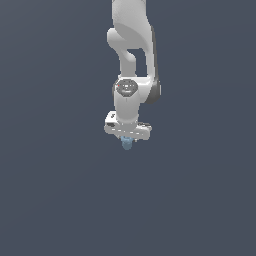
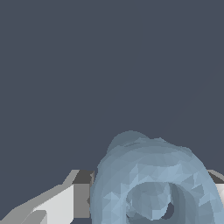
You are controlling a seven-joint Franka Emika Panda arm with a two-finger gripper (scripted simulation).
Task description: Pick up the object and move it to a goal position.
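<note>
In the exterior view the white Panda arm (image 1: 131,45) hangs straight down, and its gripper (image 1: 127,142) is clamped on the pale-blue object (image 1: 127,144), which pokes out at 6 o'clock beneath the hand. The wrist view shows the object (image 2: 153,183) as a faceted, hollowed lump pressed between the grey fingers (image 2: 81,197).

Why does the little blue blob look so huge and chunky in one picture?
In the wrist view the camera sits right by the blob, so its flat facets show. In the exterior view it is a tiny smooth speck under the claw; flat lighting, no clear shadows.
</note>
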